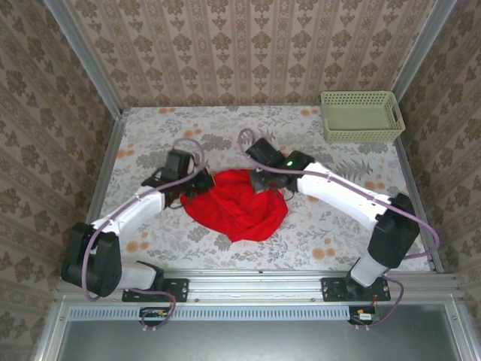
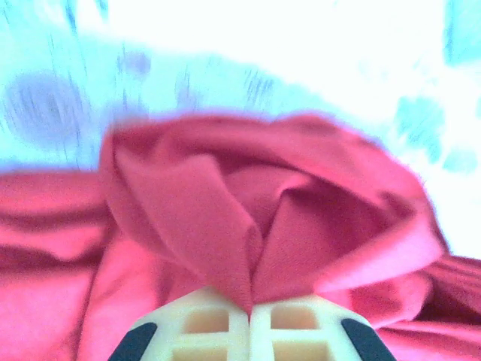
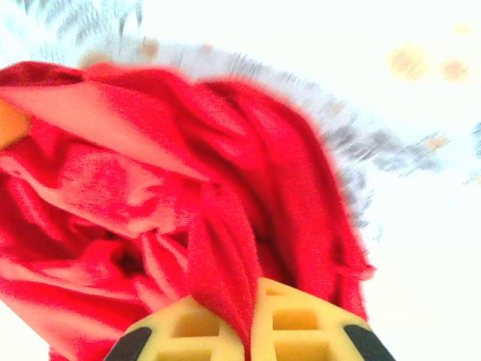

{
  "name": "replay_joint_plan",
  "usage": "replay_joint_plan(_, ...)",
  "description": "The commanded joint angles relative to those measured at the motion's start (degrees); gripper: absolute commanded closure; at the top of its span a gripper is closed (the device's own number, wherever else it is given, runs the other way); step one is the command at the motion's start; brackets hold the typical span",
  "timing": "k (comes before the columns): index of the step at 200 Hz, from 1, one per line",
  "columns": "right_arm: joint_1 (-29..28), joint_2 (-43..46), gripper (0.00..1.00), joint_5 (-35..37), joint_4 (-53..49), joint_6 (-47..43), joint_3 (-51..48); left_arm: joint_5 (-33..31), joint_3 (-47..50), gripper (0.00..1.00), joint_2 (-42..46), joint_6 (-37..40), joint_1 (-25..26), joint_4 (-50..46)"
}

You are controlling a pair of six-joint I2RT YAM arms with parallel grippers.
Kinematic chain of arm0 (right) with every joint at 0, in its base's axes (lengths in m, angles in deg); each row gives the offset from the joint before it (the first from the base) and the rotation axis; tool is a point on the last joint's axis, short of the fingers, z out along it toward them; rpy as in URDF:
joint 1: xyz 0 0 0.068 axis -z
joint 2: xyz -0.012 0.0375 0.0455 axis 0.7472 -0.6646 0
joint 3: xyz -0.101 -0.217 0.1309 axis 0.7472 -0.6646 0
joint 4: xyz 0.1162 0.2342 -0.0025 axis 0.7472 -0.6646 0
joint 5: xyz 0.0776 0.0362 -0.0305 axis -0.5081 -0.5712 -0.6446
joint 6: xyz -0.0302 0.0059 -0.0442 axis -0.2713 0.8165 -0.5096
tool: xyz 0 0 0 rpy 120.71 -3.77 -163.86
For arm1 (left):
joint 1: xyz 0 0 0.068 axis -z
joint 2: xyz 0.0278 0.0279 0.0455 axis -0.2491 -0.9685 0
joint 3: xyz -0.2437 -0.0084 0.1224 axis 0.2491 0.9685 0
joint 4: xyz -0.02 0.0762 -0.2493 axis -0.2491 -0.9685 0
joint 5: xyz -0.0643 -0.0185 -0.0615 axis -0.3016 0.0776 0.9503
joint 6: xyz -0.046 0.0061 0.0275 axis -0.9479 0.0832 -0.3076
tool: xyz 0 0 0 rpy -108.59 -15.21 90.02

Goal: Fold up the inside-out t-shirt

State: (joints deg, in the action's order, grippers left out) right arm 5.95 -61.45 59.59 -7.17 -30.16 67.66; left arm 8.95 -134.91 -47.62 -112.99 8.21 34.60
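Shirt, location: the inside-out t-shirt (image 1: 239, 207) lies as a crumpled red heap near the middle of the table (image 1: 316, 241), between the two arms. It is not spread out and no fold line is visible.
Left jaws: shut on a pinch of red cloth at the heap's far left edge. In the left wrist view a ridge of fabric runs straight into the seam between the pale pads.
Right jaws: shut likewise on a pleat at the heap's far right edge. In the right wrist view the pleat is nipped between the yellowish pads.
Arms: the left arm (image 1: 135, 210) and right arm (image 1: 338, 192) reach in from opposite sides, with their wrists near each other over the heap's far edge.
Why two grips (judgement): two separate holds let the arms draw apart and open the heap flat. One hold would only drag it.
Part held: cannot tell whether it is hem, sleeve or collar. The cloth is bunched and the wrist views are blurred.
Basket: the pale green basket (image 1: 361, 116) sits in the far right corner, well apart from the shirt and idle in this step.
Stage (judgement): early, since spreading comes before any fold.
Risk (judgement): the holds sit close together and may catch several layers, so pulling could tighten a twisted bundle.
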Motion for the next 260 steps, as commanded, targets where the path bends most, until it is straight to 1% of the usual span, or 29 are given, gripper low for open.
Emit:
replay_joint_plan(1, 3.6, 9.6, 1.0, 3.6, -0.2, -5.1, 4.2, -3.1, -9.9, 1.0, 7.2, 5.9, -1.0, -5.4)
replay_joint_plan(11, 3.7, 14.0, 1.0, 2.4, 2.8, -6.4, 2.8, -5.5, -11.1, 1.0, 9.6, 6.7, -1.1, -6.8)
replay_joint_plan(30, 3.6, 20.3, 1.0, -1.4, 9.3, -5.8, -4.4, -5.5, -9.3, 1.0, 12.8, 6.2, -2.6, -6.5)
replay_joint_plan(39, 3.6, 22.6, 1.0, -4.1, 12.7, -4.6, -9.8, -5.2, -7.8, 1.0, 13.3, 6.1, -3.0, -6.3)
replay_joint_plan(57, 2.9, 25.7, 1.0, -7.2, 20.2, -0.1, -22.1, -3.8, -4.4, 1.0, 11.9, 6.5, -3.0, -6.4)
replay_joint_plan(75, 1.1, 26.0, 1.0, -6.1, 25.2, 4.6, -33.7, -0.9, -1.2, 1.0, 8.3, 7.8, -3.1, -6.5)
replay_joint_plan(89, 0.6, 24.9, 0.91, -6.8, 28.8, 8.4, -40.6, 1.2, 0.2, 0.97, 4.7, 9.2, -3.0, -7.1)
replay_joint_plan(99, 0.5, 23.7, 0.86, -6.8, 29.5, 10.2, -43.1, 1.7, 1.2, 0.89, 2.7, 9.9, -2.8, -7.7)
replay_joint_plan(108, 0.5, 22.9, 0.81, -6.6, 28.6, 10.4, -43.5, 1.2, 1.4, 0.79, 1.2, 10.5, -2.6, -8.8)
replay_joint_plan(120, 0.5, 22.5, 0.68, -5.4, 25.0, 9.0, -41.6, -1.1, 1.5, 0.64, 0.5, 10.9, -2.4, -11.1)
replay_joint_plan(134, 0.3, 22.1, 0.6, -4.9, 20.8, 5.8, -37.6, -6.2, 1.4, 0.51, 1.7, 11.1, -1.0, -13.9)
replay_joint_plan(148, -0.2, 21.5, 0.55, -5.1, 18.3, 3.5, -34.2, -12.6, 1.5, 0.4, 4.8, 10.4, 3.0, -15.7)
replay_joint_plan(153, -0.4, 21.2, 0.54, -5.5, 18.0, 3.0, -33.3, -14.3, 1.7, 0.37, 6.1, 10.2, 6.2, -15.3)
replay_joint_plan(173, -1.2, 19.0, 0.52, -6.4, 18.0, 2.8, -31.2, -19.7, 2.3, 0.3, 9.8, 7.6, 16.1, -13.8)
replay_joint_plan(194, -1.8, 16.0, 0.52, -6.7, 19.6, 4.4, -30.5, -20.1, 3.2, 0.28, 7.7, 3.3, 21.6, -10.9)
replay_joint_plan(208, -1.8, 13.8, 0.51, -7.4, 20.6, 5.8, -29.8, -18.9, 4.7, 0.27, 4.5, 0.6, 23.4, -7.7)
replay_joint_plan(220, -0.9, 11.8, 0.47, -10.4, 20.8, 7.9, -28.6, -18.4, 5.9, 0.25, 1.8, -1.9, 24.3, -5.2)
replay_joint_plan(225, -0.3, 9.3, 0.47, -11.0, 19.9, 8.7, -27.7, -17.9, 6.4, 0.25, 0.7, -2.8, 24.4, -4.2)
replay_joint_plan(246, 0.4, 5.2, 0.41, -10.1, 18.2, 10.0, -26.4, -15.6, 7.7, 0.23, -4.1, -4.7, 24.6, 1.0)
replay_joint_plan(260, 0.5, 3.3, 0.41, -9.7, 18.3, 10.5, -26.2, -13.9, 7.8, 0.21, -7.0, -5.3, 24.6, 4.1)
